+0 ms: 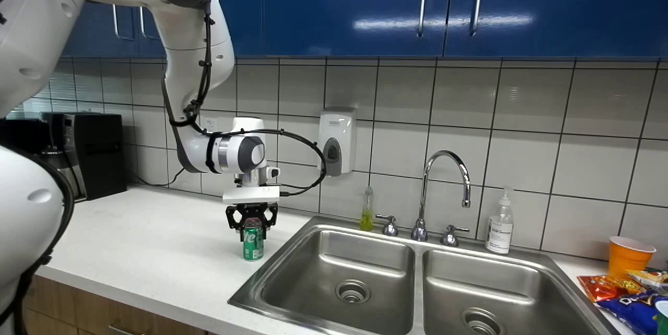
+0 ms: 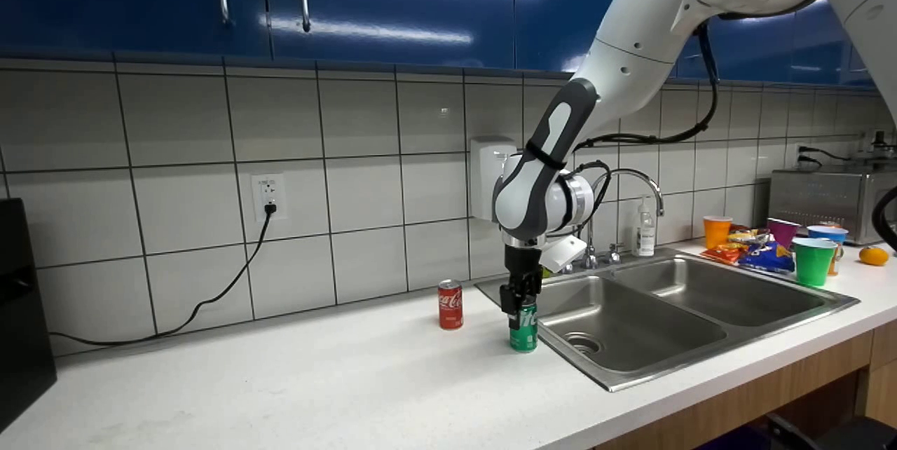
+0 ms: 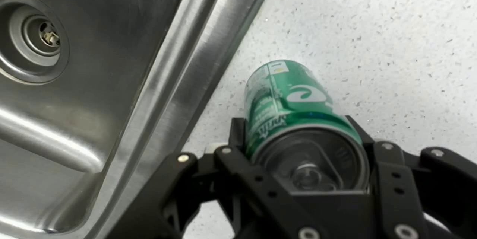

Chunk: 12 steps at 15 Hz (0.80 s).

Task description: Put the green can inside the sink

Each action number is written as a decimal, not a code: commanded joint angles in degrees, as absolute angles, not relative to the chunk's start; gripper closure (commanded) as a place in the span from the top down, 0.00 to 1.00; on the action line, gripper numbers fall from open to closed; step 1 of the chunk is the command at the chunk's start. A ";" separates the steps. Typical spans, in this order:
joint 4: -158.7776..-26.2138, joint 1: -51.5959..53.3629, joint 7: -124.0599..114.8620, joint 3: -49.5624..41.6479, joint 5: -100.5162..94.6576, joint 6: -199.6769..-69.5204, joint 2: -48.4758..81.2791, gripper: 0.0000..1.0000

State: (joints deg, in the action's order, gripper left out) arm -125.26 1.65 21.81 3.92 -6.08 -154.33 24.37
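The green Sprite can (image 3: 302, 120) stands upright on the desk (image 1: 156, 251), just beside the rim of the stainless-steel double-basin sink (image 1: 419, 283). Above it the tool (image 1: 253, 234) points down, partly closed to the can's width, its two black fingers (image 3: 237, 134) against opposite sides of the upper part; it has hold of the can. In an exterior view, a red Coca-Cola can (image 2: 450, 304) stands on the desk near it, closer to the tiled wall (image 2: 364, 261). Along the sink's back edge stand the chrome gooseneck faucet (image 1: 424, 194), between two lever handles (image 1: 390, 227), and a clear pump bottle (image 1: 500, 228).
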 commanded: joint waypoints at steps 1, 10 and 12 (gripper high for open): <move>-124.30 0.52 21.59 4.88 -6.48 -153.29 24.75 0.38; -124.27 0.61 21.13 4.28 -7.11 -152.98 23.64 0.38; -124.10 0.53 21.10 4.27 -7.07 -152.92 23.48 0.38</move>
